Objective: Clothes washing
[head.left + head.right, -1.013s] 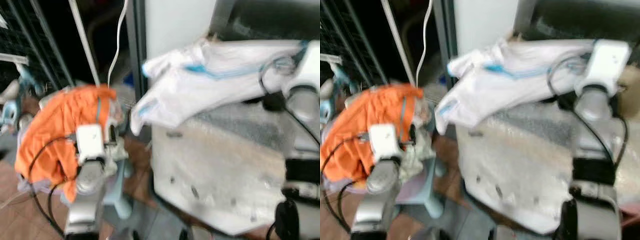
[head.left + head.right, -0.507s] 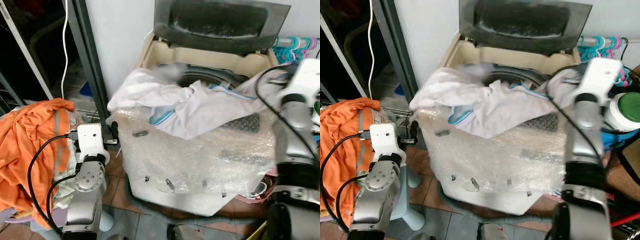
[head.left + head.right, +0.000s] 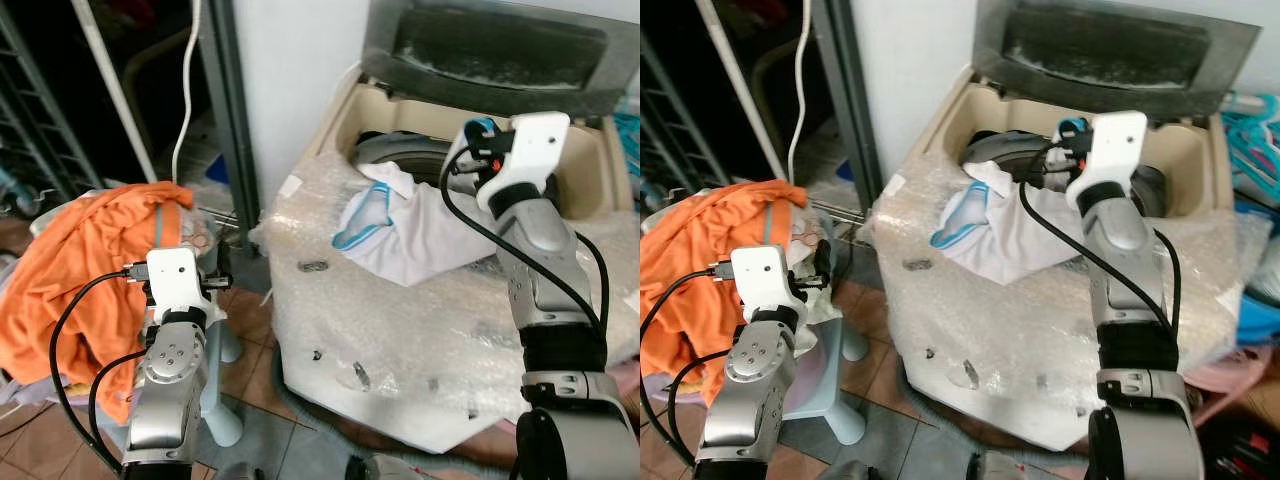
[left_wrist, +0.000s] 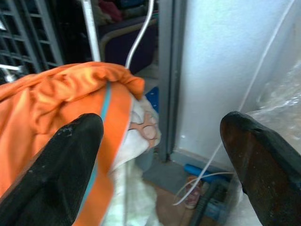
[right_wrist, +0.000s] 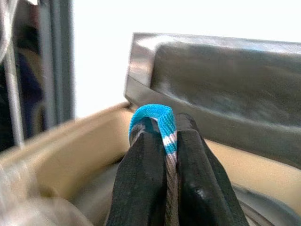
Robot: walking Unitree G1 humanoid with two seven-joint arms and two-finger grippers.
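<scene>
Since half a second ago the white garment (image 3: 405, 235) is bunching toward the drum, and I am now seeing my right gripper (image 5: 164, 155) poised over the washer opening (image 3: 990, 150). Its fingers are pinching a blue-and-white trimmed edge of that garment. Most of the cloth is trailing down from the gripper, draping over the bubble-wrapped washer top (image 3: 400, 330) on the near side of the rim, so I am judging the load only partly in.

My left gripper (image 4: 160, 165) is hovering low with fingers spread wide and nothing between them; just ahead of it the orange garment (image 3: 90, 270) is waiting on the pile.

Behind the right gripper the raised lid (image 3: 1110, 50) is leaning back. The rim and crinkled wrap could be snagging the trailing cloth.
</scene>
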